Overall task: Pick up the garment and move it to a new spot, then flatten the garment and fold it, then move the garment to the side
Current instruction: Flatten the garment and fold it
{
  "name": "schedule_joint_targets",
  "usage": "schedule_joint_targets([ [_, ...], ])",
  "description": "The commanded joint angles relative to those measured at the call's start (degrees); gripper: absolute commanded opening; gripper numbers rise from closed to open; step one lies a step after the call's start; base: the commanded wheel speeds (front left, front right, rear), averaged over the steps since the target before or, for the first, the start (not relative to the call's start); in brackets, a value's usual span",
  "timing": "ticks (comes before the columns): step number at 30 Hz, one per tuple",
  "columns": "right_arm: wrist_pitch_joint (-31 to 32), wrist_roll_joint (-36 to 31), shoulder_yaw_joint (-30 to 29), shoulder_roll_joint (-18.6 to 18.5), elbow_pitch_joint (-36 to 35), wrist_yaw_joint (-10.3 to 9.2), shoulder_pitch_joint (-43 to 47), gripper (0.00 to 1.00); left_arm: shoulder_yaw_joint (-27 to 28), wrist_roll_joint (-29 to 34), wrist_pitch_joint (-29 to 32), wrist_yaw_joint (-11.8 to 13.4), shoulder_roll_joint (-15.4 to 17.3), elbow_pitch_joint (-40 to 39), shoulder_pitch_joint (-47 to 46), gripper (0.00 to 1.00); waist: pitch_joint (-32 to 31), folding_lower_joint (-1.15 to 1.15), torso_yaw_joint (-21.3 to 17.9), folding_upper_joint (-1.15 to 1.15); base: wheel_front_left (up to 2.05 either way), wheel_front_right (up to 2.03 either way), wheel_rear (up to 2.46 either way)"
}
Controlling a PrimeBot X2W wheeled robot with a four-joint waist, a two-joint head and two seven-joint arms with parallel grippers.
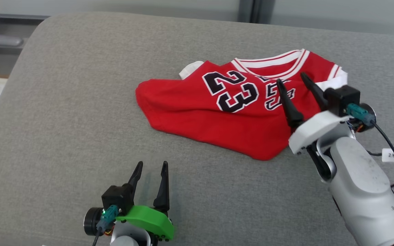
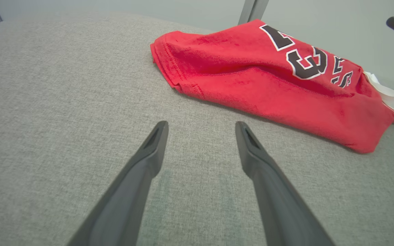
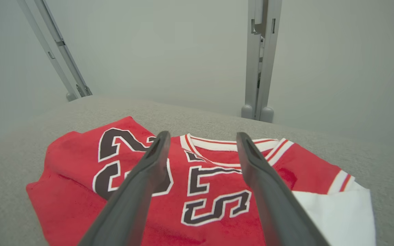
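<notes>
Red basketball jersey [image 1: 224, 116] lies on the far right-of-centre part of a grey upholstered cushion [image 1: 63, 119], short of the cushion's far edge, with a strip of bare fabric between its collar and that edge. A wide bare stretch of cushion runs from the jersey's stitched hem to the rounded left corner, and another bare band runs along the near side. Beyond the far edge stand a pale wall and a grey metal post [image 3: 260, 68]. The jersey [image 2: 251, 78] is doubled over and rumpled, its near side a soft rounded fold. It shows a black, white-outlined 23, partly hidden lettering, a white-and-red striped collar and white cloth at its right end [image 3: 210, 184]. The right gripper [image 1: 290, 78] hangs over the jersey's right part near the collar, its 2 fingers spread wide and holding nothing [image 3: 202, 134]. The left gripper [image 1: 152, 164] sits near the front edge over bare cushion, well apart from the jersey, also spread wide and empty [image 2: 202, 124].
</notes>
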Motion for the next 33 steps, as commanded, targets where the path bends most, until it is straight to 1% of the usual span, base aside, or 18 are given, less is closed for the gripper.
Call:
schedule_joint_targets([
  [1, -0.11, -1.03, -0.79, -0.65, 0.00, -0.09, 1.99, 1.00, 0.25, 0.38, 0.00, -0.19, 0.21, 0.16, -0.46, 1.00, -2.07, 0.00, -5.16, 0.00, 0.00, 0.00, 0.00],
  [5, -0.11, -4.03, -3.41, -1.93, 1.17, -0.09, 5.06, 1.00, 0.28, 0.42, 0.00, -0.35, 0.21, 0.28, 0.28, 1.00, -2.18, 0.00, -6.80, 0.00, 0.00, 0.00, 0.00],
  [9, -0.11, -7.54, -5.02, -2.69, 3.18, -0.09, 4.65, 1.00, 0.06, 0.41, 0.00, -0.51, 0.22, 0.38, 0.32, 1.00, -1.42, 0.00, -7.02, 0.00, 0.00, 0.00, 0.00],
  [15, -0.10, -12.81, -7.66, -3.53, 9.61, -0.09, 0.75, 1.00, -0.42, -0.16, 0.00, -1.04, 0.22, 0.28, -1.08, 1.00, 1.11, 0.00, -5.29, 0.00, 0.00, 0.00, 0.00],
  [17, -0.11, -15.94, -9.31, -4.05, 13.26, -0.09, -1.21, 1.00, -0.64, -0.26, 0.00, -1.01, 0.22, 0.14, -1.74, 1.00, 2.40, 0.00, -4.05, 0.00, 0.00, 0.00, 0.00],
  [19, -0.11, -17.96, -10.34, -4.09, 14.99, -0.09, -2.17, 1.00, -0.78, -0.50, 0.00, -0.93, 0.21, 0.15, -1.92, 1.00, 2.86, 0.00, -3.38, 0.00, 0.00, 0.00, 0.00],
  [24, -0.11, -20.67, -12.12, -3.60, 16.72, -0.09, -2.66, 1.00, -1.07, -0.77, 0.00, -0.69, 0.21, 0.07, -1.80, 1.00, 2.94, 0.00, -2.43, 0.00, 0.00, 0.00, 0.00],
  [29, -0.11, -22.80, -12.62, -3.61, 17.85, -0.09, -1.92, 1.00, -0.87, -0.47, 0.00, -0.61, 0.21, 0.08, -0.95, 1.00, 2.40, 0.00, -2.34, 0.00, 0.00, 0.00, 0.00],
  [30, -0.11, -23.08, -12.89, -3.62, 18.13, -0.09, -1.88, 0.95, -0.82, -0.37, 0.00, -0.61, 0.21, 0.06, -0.88, 1.00, 2.32, 0.00, -2.40, 0.00, 0.00, 0.00, 0.00],
  [31, -0.11, -23.39, -13.43, -3.67, 18.35, -0.09, -1.96, 0.71, -0.75, -0.35, 0.00, -0.59, 0.21, 0.02, -0.82, 1.00, 2.26, 0.00, -2.47, 0.00, 0.00, 0.00, 0.00],
  [32, -0.11, -23.77, -13.71, -3.73, 18.49, -0.09, -2.09, 0.42, -0.74, -0.33, 0.00, -0.58, 0.21, -0.03, -0.81, 1.00, 2.25, 0.00, -2.51, 0.00, 0.00, 0.00, 0.00],
  [33, -0.11, -24.07, -13.97, -3.65, 18.63, -0.09, -2.28, 0.07, -0.73, -0.30, 0.00, -0.61, 0.21, -0.07, -0.87, 1.00, 2.24, 0.00, -2.56, 0.00, 0.00, 0.00, 0.00],
])
